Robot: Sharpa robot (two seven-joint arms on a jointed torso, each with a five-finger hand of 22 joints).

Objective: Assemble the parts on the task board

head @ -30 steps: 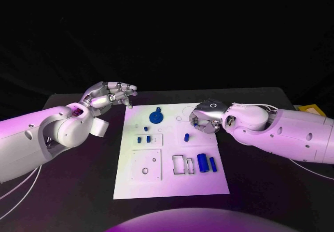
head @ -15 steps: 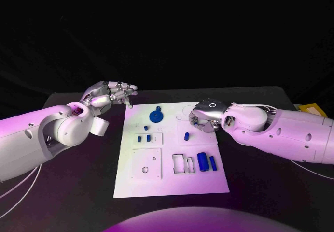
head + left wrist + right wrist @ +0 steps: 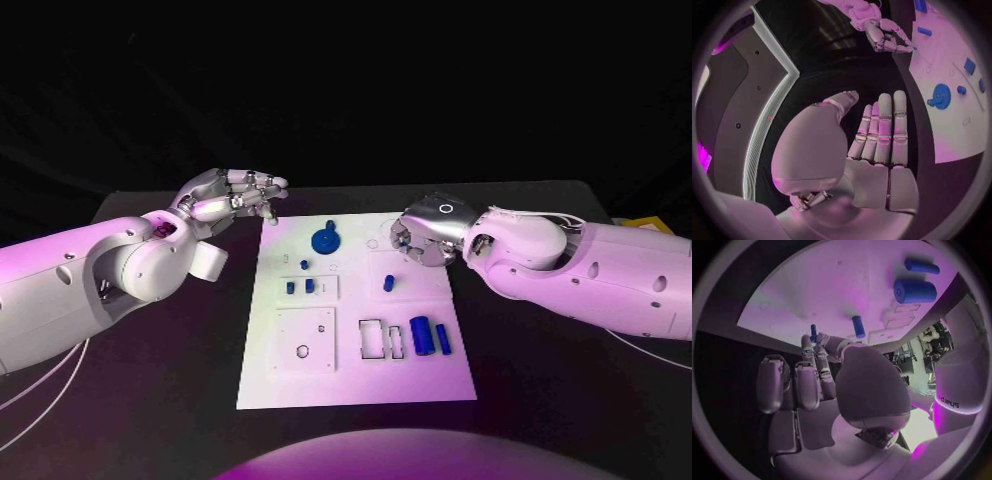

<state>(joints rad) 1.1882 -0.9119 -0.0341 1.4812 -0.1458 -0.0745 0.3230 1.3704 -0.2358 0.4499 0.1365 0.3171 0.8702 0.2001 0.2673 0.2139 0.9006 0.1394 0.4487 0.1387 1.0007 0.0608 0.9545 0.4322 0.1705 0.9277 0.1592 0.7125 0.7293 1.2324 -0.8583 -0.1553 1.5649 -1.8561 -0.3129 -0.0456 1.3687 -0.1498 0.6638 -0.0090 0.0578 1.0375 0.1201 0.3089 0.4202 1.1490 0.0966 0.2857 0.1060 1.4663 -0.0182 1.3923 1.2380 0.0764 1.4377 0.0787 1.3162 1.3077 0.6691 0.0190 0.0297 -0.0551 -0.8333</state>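
- Task board [image 3: 361, 370] lies at the table's centre, with blue parts on it: a gear [image 3: 326, 240] toward its far edge and a cylinder [image 3: 420, 335] toward its near right.
- Left hand [image 3: 231, 195] hovers off the board's far left corner, fingers apart, holding nothing.
- Right hand [image 3: 426, 232] hangs over the board's far right edge; I cannot tell its grip.

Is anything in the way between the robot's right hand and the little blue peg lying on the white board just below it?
Nothing visible. The right hand hovers at the task board's edge, and only bare board lies between it and the small blue peg.
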